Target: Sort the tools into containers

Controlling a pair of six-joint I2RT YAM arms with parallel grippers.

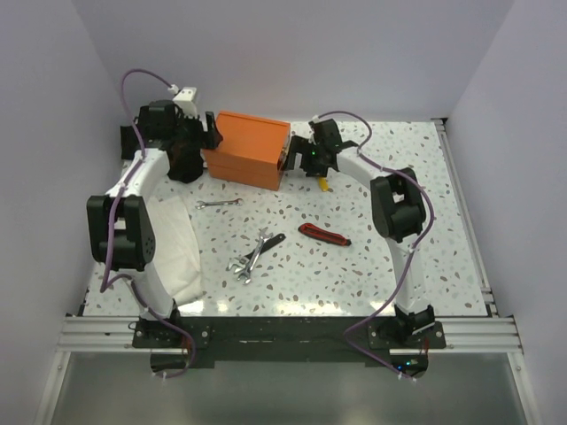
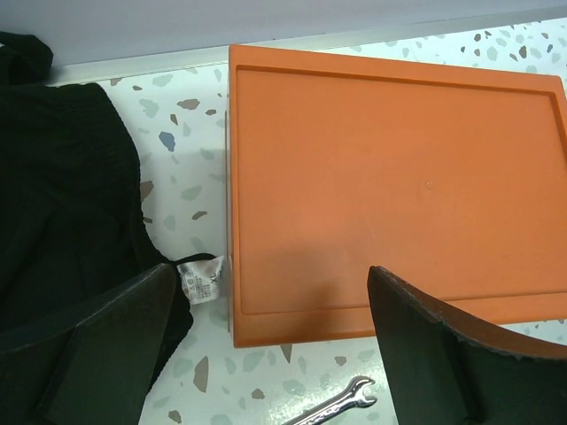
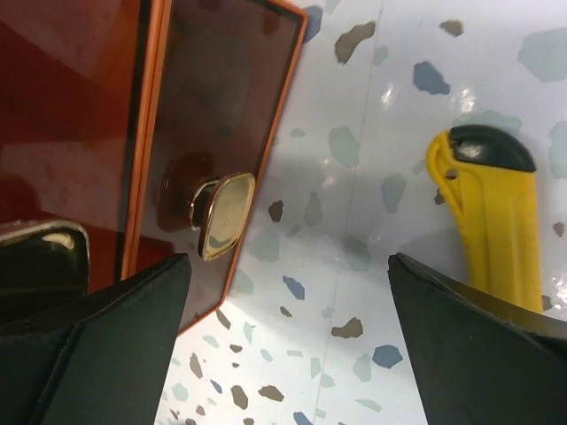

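- Speckled counter (image 1: 399,266) carries everything.
- Orange drawer box (image 1: 248,146) sits slightly left of centre. The left hand (image 2: 270,276) is spread wide over its lid and holds nothing.
- White cloth (image 1: 182,257) lies under the left arm. A black cloth bundle (image 2: 62,177) lies beside the box, and the print on its white tag (image 2: 199,282) is unreadable.
- Right hand (image 3: 288,264), wide and empty, faces the box's drawer front (image 3: 221,115) and brass knob (image 3: 221,215).
- Yellow utility knife (image 3: 492,230) lies just beside that hand. The red-and-black utility knife (image 1: 323,234) is mid-counter.
- Wrenches (image 1: 252,255) are clustered at centre, with a lone wrench (image 1: 218,204) nearer the box.

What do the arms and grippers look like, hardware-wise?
Matching pair: left arm and right arm have white curved links, black joint housings and loose purple cables. The left gripper and right gripper have wide matte-black fingers. No readable markings.
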